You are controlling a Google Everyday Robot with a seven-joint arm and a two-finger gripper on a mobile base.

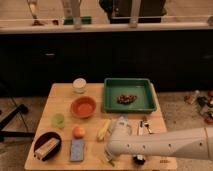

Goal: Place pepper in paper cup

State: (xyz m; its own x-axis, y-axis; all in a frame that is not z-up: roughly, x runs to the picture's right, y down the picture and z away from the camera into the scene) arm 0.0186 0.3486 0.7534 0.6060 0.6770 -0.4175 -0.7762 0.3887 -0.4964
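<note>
The paper cup (pixel 79 85) is small and white and stands at the table's back left, behind the orange bowl (pixel 83 106). My white arm reaches in from the right across the table's front. Its end, with the gripper (pixel 110 155), is low over the front edge, just in front of the yellow banana-like item (pixel 103 129). A short dark green piece (pixel 106 160) shows under the arm's end at the front edge. It looks like part of the pepper, and the arm hides the rest of it.
A green tray (pixel 145 102) holding brown bits (pixel 126 98) sits at the back right. An orange fruit (pixel 78 131), a small green cup (pixel 59 120), a blue sponge (pixel 77 149) and a dark bowl (pixel 47 145) lie front left. Small items (pixel 145 125) lie front right.
</note>
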